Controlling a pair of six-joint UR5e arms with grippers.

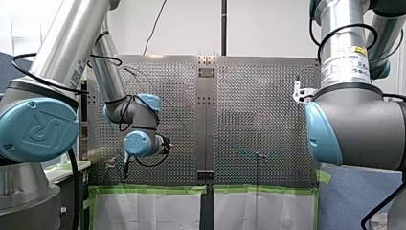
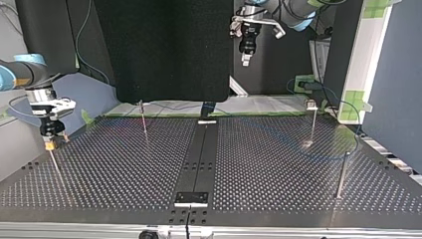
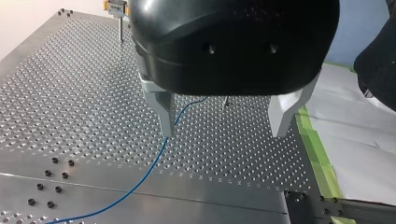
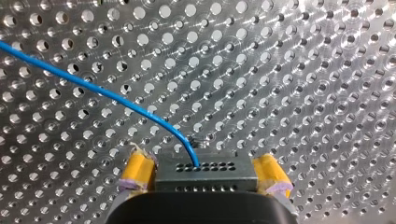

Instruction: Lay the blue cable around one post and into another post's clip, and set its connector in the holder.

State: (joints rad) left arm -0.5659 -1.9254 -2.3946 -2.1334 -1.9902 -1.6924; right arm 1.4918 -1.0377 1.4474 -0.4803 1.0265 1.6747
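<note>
Pinching the connector (image 4: 205,171) in my right gripper (image 4: 204,174), holding my left gripper (image 3: 223,129) spread over the blue cable (image 3: 140,182), well clear of it.

The "UR" logo marks my left arm's blue joint cap (image 1: 40,130); my right arm's label (image 1: 345,62) is illegible.

Blue cable (image 4: 93,88) into grey connector (image 4: 205,177)
</note>
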